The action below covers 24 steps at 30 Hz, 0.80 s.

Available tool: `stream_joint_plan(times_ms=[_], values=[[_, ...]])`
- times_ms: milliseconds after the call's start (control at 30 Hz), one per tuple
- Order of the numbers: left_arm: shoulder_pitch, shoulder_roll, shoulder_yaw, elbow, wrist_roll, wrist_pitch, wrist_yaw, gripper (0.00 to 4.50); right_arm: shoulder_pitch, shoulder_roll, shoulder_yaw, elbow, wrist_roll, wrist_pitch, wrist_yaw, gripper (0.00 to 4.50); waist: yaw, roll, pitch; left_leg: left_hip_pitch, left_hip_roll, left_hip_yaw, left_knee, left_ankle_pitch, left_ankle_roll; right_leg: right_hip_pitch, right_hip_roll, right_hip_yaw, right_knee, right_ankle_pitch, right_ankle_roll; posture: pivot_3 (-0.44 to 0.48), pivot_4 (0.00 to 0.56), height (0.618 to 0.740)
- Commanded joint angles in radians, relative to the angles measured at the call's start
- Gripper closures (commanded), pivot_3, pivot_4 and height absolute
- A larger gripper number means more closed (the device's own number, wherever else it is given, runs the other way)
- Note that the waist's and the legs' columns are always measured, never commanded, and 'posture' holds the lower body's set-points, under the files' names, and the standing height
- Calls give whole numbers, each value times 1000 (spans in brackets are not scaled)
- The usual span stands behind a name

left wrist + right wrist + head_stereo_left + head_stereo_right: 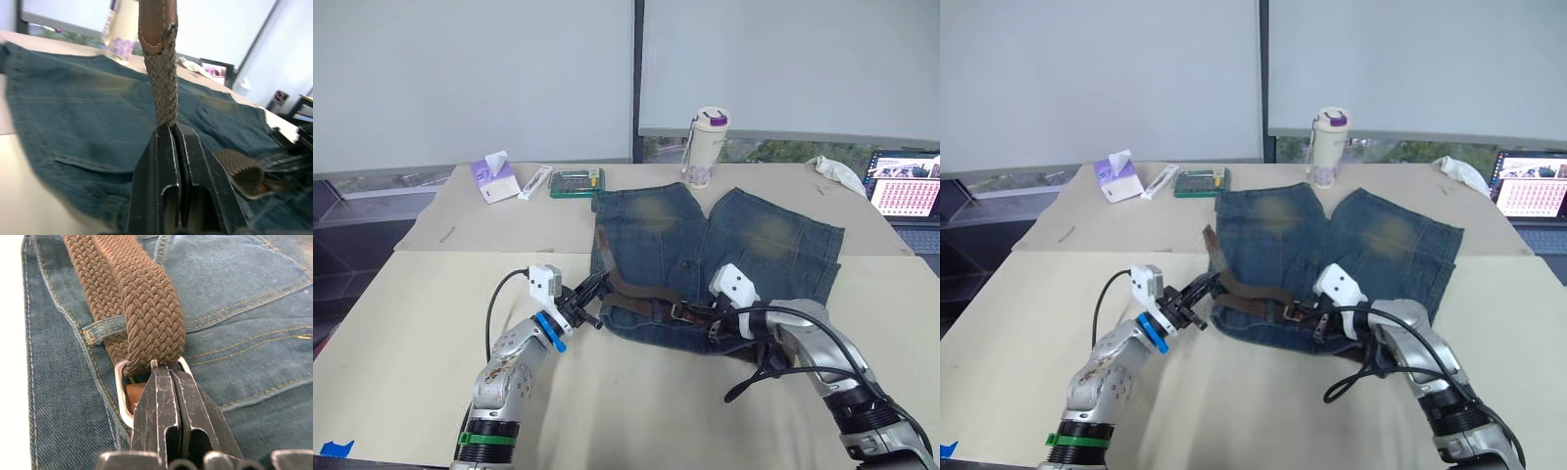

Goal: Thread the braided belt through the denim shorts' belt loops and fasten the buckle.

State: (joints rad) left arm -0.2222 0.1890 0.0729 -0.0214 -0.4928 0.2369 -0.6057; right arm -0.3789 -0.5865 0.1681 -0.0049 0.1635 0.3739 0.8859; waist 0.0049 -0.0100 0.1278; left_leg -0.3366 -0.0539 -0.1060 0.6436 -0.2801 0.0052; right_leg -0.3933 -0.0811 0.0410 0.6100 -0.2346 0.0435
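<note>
Left gripper (591, 294), around the middle of the desk: fingers pressed together on the belt (641, 305) close to its leather-tipped free end, which the left wrist view shows rising upright from between the fingertips (171, 134). This gripper sits at the left end of the shorts' (705, 259) waistband.

Right gripper (169, 369), at the waistband's middle: fingers closed at the buckle (122, 391), their tips lying over the silvery frame where the braided strap folds back through it. Whether the frame or the strap is pinched cannot be told. A belt loop (102, 329) crosses just beside the strap, and one layer of the braid passes under it.

The shorts lie flat at the middle of the desk, waistband toward the front edge, legs pointing to the far edge, a tan faded patch on each leg. The belt runs along the waistband between the two grippers; its free end stands up from the left gripper's fingertips.

Far edge of the desk, left to right: a tissue pack (494, 178), a white tube (535, 182), a green tray (576, 183) whose contents are too small to tell, a lidded cup (706, 146) with a purple cap just beyond the shorts' legs, a crumpled white cloth (839, 173), and a laptop (904, 186) at the far right corner with its screen lit.
</note>
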Motion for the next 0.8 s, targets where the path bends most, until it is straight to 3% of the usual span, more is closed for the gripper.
stream_joint_plan(times_ms=[33, 467, 800], values=[[-13, 13, 22, -10, 18, -33, 14, 4500, -18, 3, 10, 8, -13, -34, 12, 4466, 0, 0, 0, 0, 0, 0, 0, 0, 0, 0, 0, 0, 0, 0, 0, 0, 150, 740], [-2, 34, 30, 64, 104, -69, 68, 4500, -2, 20, 29, 23, -31, -60, 19, 4466, -5, 0, 0, 0, 0, 0, 0, 0, 0, 0, 1, 0, 0, 0, 0, 0, 150, 740], [-8, 29, 32, 77, 114, -68, 89, 4500, 38, 25, -36, 25, 24, -81, 17, 4466, -5, 0, 0, 0, 1, 0, 0, 0, 0, 0, 0, 0, 0, 0, 0, 0, 150, 740]])
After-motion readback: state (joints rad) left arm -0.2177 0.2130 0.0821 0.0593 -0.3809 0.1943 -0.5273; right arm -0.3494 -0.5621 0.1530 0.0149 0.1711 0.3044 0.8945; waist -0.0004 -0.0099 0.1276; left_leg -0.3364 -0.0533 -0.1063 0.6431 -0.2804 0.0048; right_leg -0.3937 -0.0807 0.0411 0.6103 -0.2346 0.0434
